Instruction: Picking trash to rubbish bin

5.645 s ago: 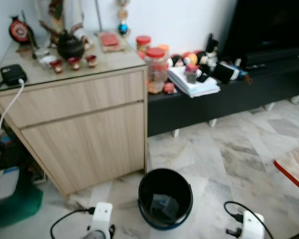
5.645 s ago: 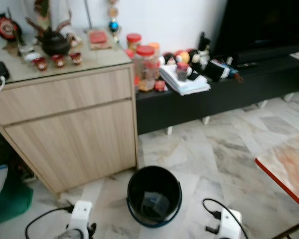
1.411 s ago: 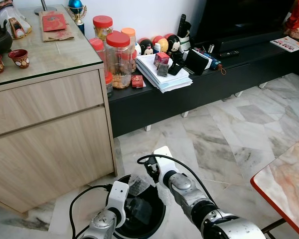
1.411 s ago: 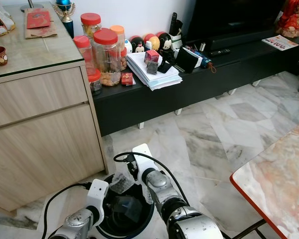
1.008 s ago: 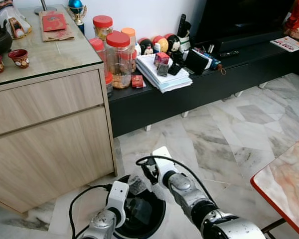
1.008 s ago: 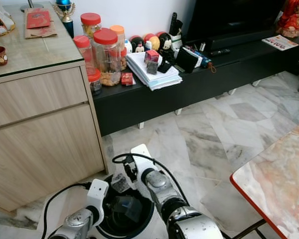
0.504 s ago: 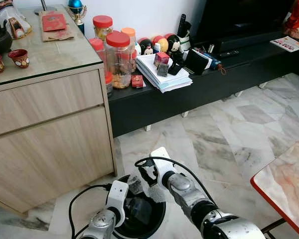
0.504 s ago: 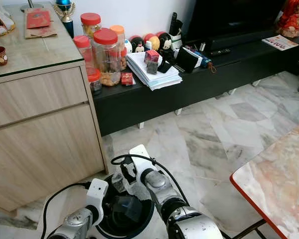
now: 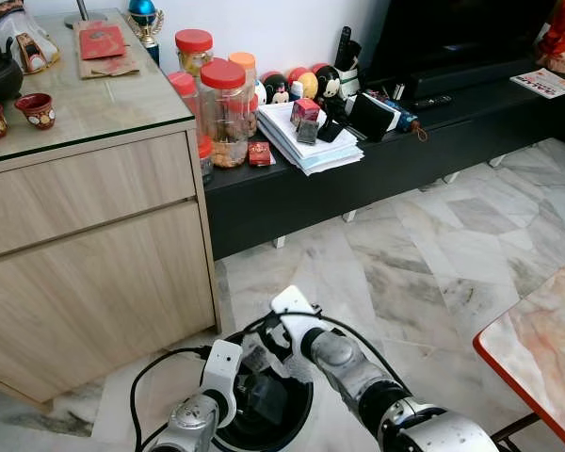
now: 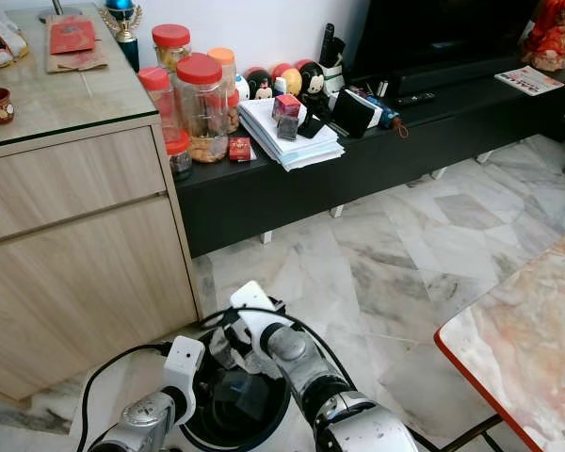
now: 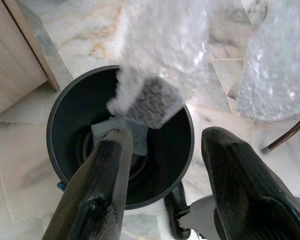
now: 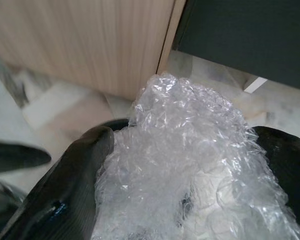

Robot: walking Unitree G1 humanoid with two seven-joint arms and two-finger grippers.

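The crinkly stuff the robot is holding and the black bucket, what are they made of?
The crinkly stuff looks like clear bubble wrap, a soft plastic: see-through, shiny and covered in little bumps, squeezed between the right gripper's fingers. The bucket looks like hard plastic, with smooth, dull black walls and a thin rim, though painted metal can't be ruled out.

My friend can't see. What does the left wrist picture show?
A wad of clear bubble wrap hangs over a black rubbish bin on a marble floor. The left gripper has its two black fingers spread open above the bin.
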